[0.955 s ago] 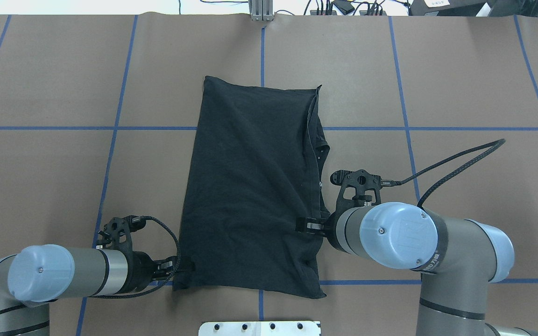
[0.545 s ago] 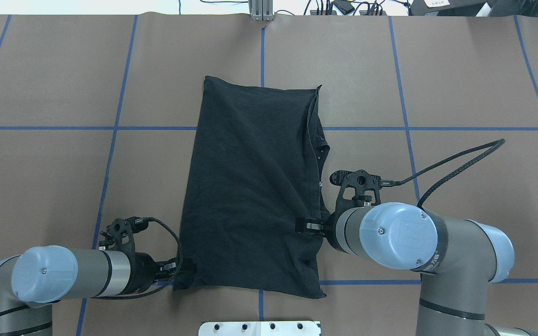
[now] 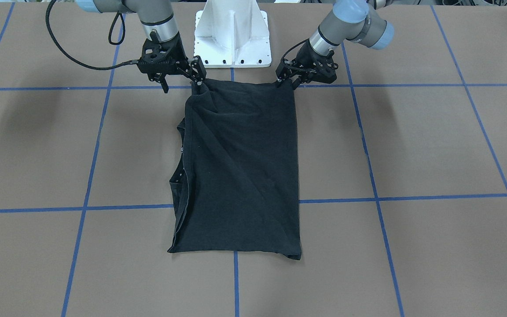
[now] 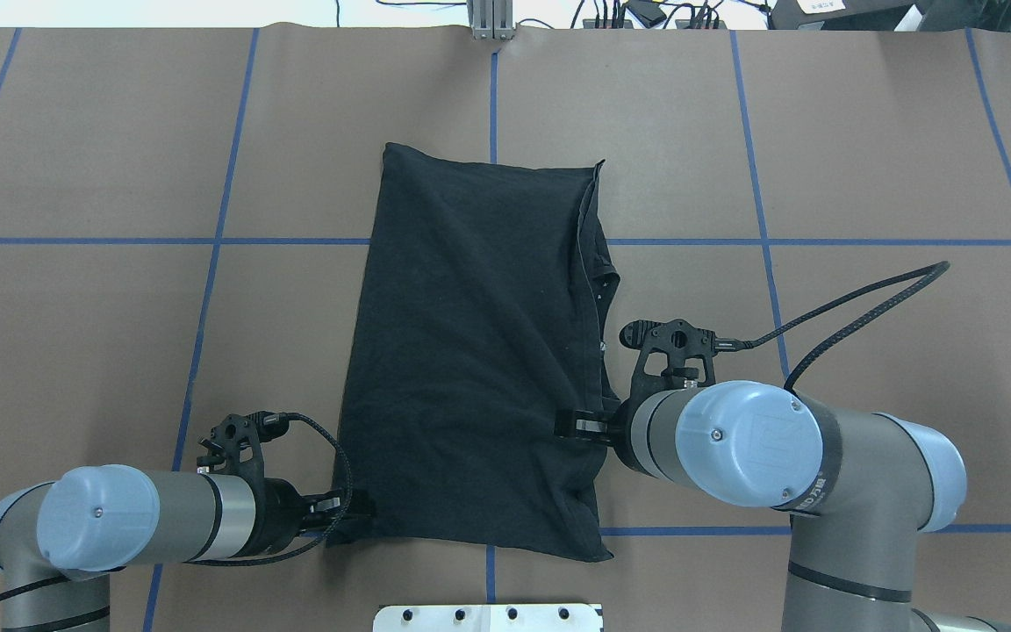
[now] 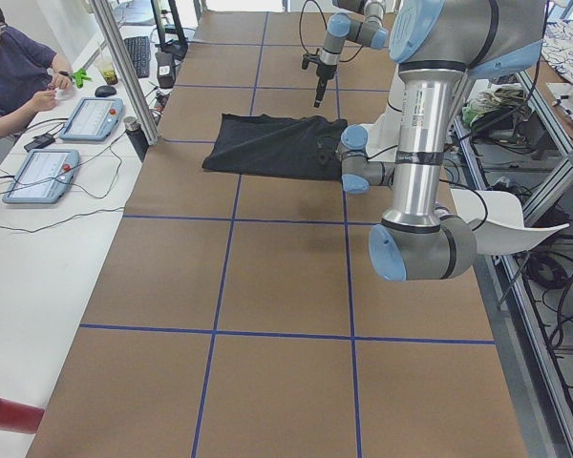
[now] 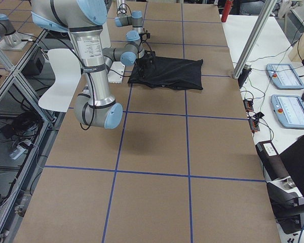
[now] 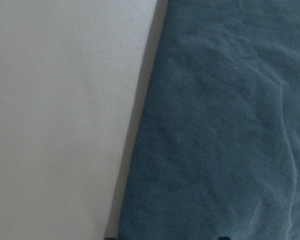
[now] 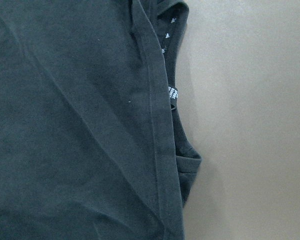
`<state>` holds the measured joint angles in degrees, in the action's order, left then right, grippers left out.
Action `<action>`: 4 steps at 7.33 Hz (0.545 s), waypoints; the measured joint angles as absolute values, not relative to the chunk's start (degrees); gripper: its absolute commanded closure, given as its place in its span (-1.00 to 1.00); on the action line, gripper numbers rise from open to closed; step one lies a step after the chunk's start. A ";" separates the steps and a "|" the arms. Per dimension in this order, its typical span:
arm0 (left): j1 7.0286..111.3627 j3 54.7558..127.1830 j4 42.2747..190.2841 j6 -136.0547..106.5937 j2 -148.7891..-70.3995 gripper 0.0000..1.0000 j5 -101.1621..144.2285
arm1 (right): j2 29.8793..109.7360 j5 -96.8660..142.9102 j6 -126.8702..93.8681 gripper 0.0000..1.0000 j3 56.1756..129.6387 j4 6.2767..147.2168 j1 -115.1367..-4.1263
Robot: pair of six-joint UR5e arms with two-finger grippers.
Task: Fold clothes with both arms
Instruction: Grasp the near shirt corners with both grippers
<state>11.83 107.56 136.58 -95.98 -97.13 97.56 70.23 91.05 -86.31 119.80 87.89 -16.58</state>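
Observation:
The black T-shirt (image 4: pixel 470 351) lies folded into a long rectangle on the brown table, its graphic hidden. It also shows in the front view (image 3: pixel 240 167). Small white marks (image 8: pixel 172 92) show at its neckline on the robot's right side. My left gripper (image 4: pixel 361 507) lies low at the shirt's near left corner, and its fingertips stand apart at the bottom edge of the left wrist view. My right gripper (image 4: pixel 569 425) is open above the shirt's near right edge. The left gripper (image 3: pixel 283 80) touches the other near corner.
The white pedestal base (image 3: pixel 231 39) stands just behind the shirt's near edge. The right arm's black cable (image 4: pixel 856 298) loops over the table. Blue tape lines grid the brown surface. An operator (image 5: pixel 10 67), tablets (image 5: pixel 91 119) and a metal post (image 5: pixel 124 76) are along the far side.
My left arm has barely moved, its gripper still at the shirt's near left corner. The right arm and the shirt have not moved.

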 measured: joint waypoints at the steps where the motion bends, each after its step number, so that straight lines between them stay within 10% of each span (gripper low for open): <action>1: 11.80 107.54 136.58 -95.96 -97.11 0.02 97.58 | 70.23 91.05 -86.31 -1.00 119.79 87.89 -16.47; 4: 11.56 107.49 136.58 -95.71 -96.91 -0.08 97.66 | 70.23 91.05 -86.33 -1.00 119.80 87.89 -16.25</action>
